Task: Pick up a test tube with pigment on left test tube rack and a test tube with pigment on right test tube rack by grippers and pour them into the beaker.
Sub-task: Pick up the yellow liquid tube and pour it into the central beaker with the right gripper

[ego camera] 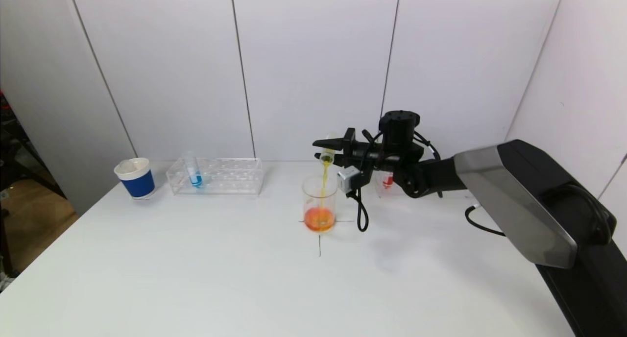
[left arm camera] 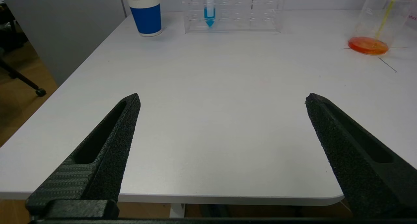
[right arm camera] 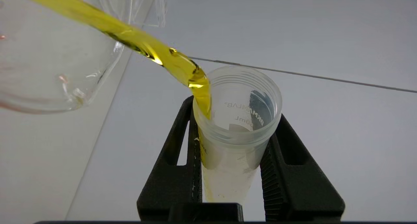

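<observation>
Right gripper clamped on a clear test tube, held tipped over just above the beaker. Yellow stream running from the tube's lip down into the beaker, joining an orange pool at the bottom. Beaker standing upright near mid-table on a thin marked cross.

Left gripper spread wide, holding nothing, poised well above the near edge of the white table; not visible from the head camera.

Left test tube rack of clear plastic at the table's back left, with one tube of blue pigment standing upright in it. Blue-sleeved white cup just beside the rack, on its outer side.

Behind the right arm, a tube of red pigment, apparently standing in the right rack, though mostly hidden by the wrist.
</observation>
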Controlling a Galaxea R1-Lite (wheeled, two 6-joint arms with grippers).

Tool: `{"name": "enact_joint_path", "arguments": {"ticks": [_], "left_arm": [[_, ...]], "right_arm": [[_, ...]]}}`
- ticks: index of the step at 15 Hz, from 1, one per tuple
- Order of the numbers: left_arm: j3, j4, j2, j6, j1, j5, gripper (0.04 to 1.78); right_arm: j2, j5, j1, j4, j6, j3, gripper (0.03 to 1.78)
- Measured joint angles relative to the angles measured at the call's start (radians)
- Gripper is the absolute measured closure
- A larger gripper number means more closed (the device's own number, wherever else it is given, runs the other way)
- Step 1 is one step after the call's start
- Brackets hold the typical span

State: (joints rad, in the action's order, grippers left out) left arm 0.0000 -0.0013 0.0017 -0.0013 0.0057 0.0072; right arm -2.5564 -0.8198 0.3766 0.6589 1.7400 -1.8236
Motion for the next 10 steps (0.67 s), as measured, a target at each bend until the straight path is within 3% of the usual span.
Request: {"name": "enact_joint_path", "arguments": {"ticks": [5, 10], "left_arm": [[0.000, 0.000, 0.000, 0.000, -0.001, 0.000, 0.05], [0.000, 0.000, 0.000, 0.000, 0.000, 0.000, 0.05]], "right_arm": [[0.005, 0.018, 0.000, 0.019, 0.065, 0.011, 1.25], [0.012, 0.021, 0.010, 0.054, 0.079, 0.029, 1.25]]}}
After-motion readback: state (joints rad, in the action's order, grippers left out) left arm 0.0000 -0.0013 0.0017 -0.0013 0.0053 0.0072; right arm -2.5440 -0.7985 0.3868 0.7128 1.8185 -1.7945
